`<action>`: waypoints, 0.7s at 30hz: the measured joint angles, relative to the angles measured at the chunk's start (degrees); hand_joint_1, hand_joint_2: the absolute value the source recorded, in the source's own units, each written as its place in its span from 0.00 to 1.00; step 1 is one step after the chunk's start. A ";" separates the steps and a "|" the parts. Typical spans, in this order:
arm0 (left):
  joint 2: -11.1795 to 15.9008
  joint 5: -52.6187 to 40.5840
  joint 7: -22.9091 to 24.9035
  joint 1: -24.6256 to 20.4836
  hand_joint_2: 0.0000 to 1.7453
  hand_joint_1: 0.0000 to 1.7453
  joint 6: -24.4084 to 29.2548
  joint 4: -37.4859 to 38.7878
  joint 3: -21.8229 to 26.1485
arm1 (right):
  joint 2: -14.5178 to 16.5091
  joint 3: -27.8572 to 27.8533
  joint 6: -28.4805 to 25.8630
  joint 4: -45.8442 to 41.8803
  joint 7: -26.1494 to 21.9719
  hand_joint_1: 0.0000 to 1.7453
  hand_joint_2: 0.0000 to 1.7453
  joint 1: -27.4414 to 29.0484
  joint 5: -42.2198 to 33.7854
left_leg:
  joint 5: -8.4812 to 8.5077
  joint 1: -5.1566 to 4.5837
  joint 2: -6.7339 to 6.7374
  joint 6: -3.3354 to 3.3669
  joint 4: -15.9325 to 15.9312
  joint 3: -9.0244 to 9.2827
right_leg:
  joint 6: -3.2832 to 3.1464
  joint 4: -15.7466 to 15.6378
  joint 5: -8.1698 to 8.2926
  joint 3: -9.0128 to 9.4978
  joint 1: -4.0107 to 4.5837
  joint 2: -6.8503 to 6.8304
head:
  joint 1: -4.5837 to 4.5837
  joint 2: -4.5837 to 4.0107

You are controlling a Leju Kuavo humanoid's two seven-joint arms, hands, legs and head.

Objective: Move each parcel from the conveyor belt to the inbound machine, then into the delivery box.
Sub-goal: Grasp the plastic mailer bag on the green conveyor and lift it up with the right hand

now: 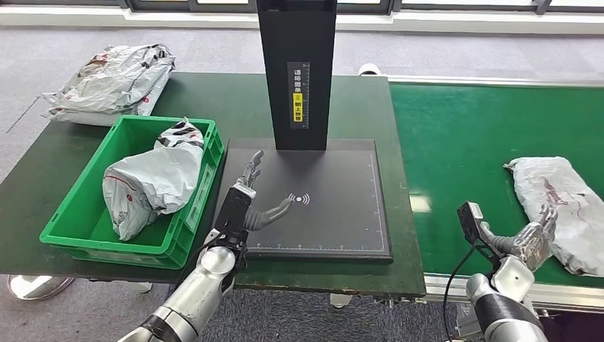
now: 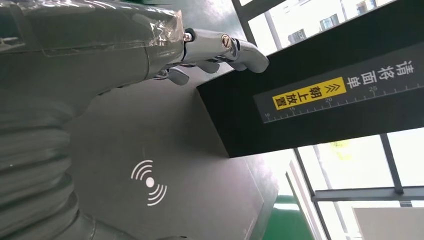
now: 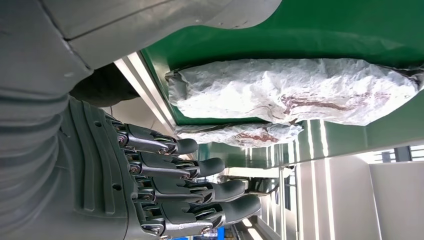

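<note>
A crumpled white parcel (image 1: 566, 210) lies on the green conveyor belt (image 1: 463, 135) at the right; the right wrist view shows the parcel (image 3: 300, 90) on the belt (image 3: 300, 30). My right hand (image 1: 530, 239) hovers just left of it, fingers (image 3: 200, 192) spread and empty. My left hand (image 1: 249, 199) is over the left edge of the black inbound machine's pad (image 1: 335, 221), fingers (image 2: 225, 50) apart, holding nothing. Another white parcel (image 1: 153, 178) lies in the green delivery box (image 1: 85, 214).
The machine's black upright column (image 1: 295, 71) stands behind the pad, with its yellow label (image 2: 310, 92). A pile of white parcels (image 1: 114, 82) lies on the dark table (image 1: 43, 171) at the back left. Grey floor surrounds the table.
</note>
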 joint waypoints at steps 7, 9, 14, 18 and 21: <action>0.08 -1.05 -0.19 1.59 1.00 0.00 1.78 -1.07 0.87 | 0.13 0.00 1.96 0.94 3.15 0.00 1.00 -1.05 2.73 | 0.00 0.00 0.00 0.01 0.00 -0.02 | 0.02 0.00 0.00 0.00 -0.02 -0.01 | 0.00 -0.01; 0.09 -1.62 0.03 2.08 1.00 0.00 2.00 -1.62 1.20 | 0.19 0.00 2.18 1.20 3.69 0.00 1.00 -1.53 3.23 | 0.00 0.00 -0.01 0.01 0.00 -0.02 | 0.02 0.00 0.00 0.00 -0.02 -0.01 | 0.00 -0.01; 0.09 -2.60 0.40 2.85 1.00 0.00 2.06 -2.76 1.98 | 0.28 0.00 2.38 1.45 3.91 0.00 1.00 -1.91 3.56 | 0.00 0.00 -0.05 0.01 0.00 -0.02 | 0.01 0.00 0.00 0.00 -0.01 -0.02 | 0.00 -0.01; 0.09 -2.85 0.43 3.14 1.00 0.00 2.07 -3.28 2.63 | 0.28 0.00 2.39 1.54 3.75 0.00 1.00 -1.96 3.55 | 0.00 0.00 -0.05 0.01 0.00 -0.03 | 0.02 0.00 0.00 0.00 -0.01 -0.04 | 0.00 -0.01; 0.10 -3.07 0.44 3.55 1.00 0.00 2.28 -3.76 2.87 | 0.28 0.01 2.41 1.58 3.49 0.00 1.00 -1.93 3.47 | 0.00 0.00 -0.06 0.01 0.00 -0.03 | 0.02 0.00 -0.01 0.00 -0.01 -0.04 | 0.00 0.00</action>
